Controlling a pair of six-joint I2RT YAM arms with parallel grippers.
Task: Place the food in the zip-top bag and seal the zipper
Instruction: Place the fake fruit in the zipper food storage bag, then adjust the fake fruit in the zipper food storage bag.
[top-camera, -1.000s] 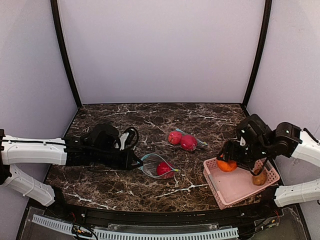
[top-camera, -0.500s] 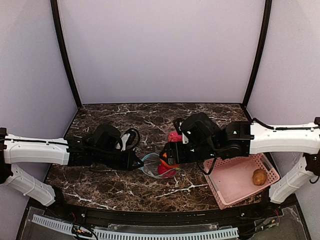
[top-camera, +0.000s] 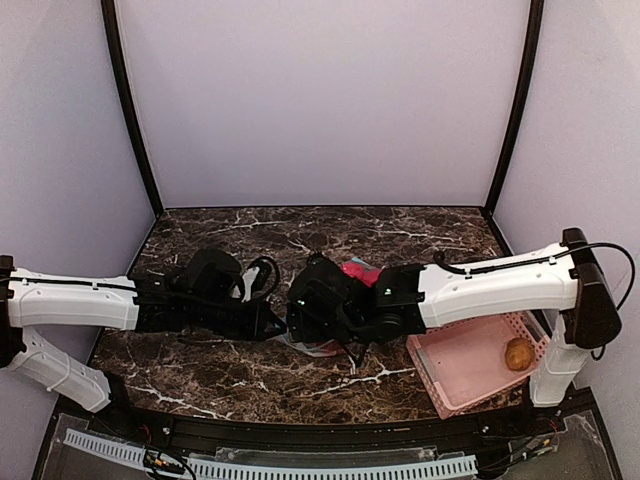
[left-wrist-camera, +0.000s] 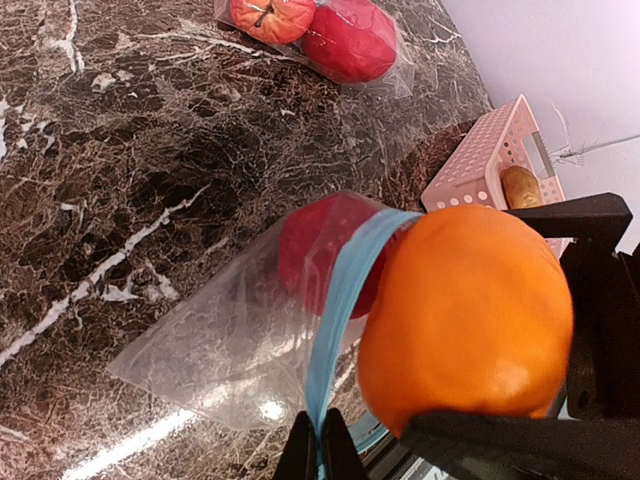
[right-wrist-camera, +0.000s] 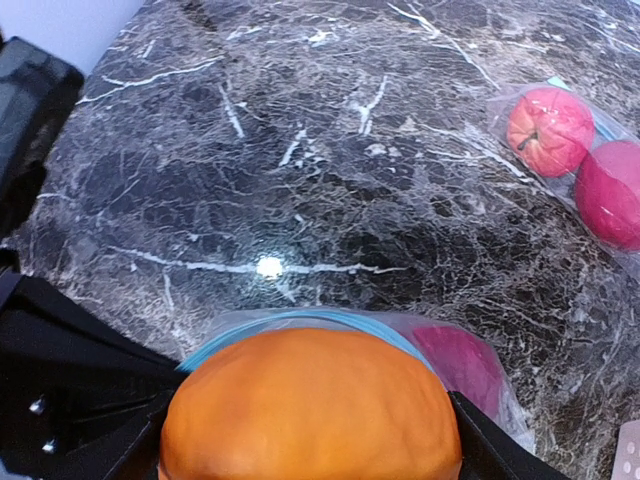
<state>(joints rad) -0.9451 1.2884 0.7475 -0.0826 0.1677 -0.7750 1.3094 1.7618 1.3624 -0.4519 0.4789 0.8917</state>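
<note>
the step in hand is loading. over the dark marble counter (top-camera: 200, 250), the left tool (left-wrist-camera: 312, 448) is closed to a pinch on the blue zipper strip of the zip-top bag (left-wrist-camera: 220, 340), holding that edge up just ahead of its tips. the right tool (right-wrist-camera: 310, 445) has its jaws spread to the width of the orange fruit (left-wrist-camera: 470, 310), clamps it, and holds it right at the bag's mouth. one red fruit (left-wrist-camera: 315, 245) already sits inside, beyond the strip.

next, i judge, the right tool must push the orange past the zipper and let go without dragging the bag out of the left tool's pinch. two more red fruits (left-wrist-camera: 350, 40), in their own clear wrap, lie well beyond both tools.

from above the right arm covers the bag, so how wide its mouth gapes is hard to tell. in the pink basket (top-camera: 470, 375) the brown lump (top-camera: 518, 353) is probably a potato.
</note>
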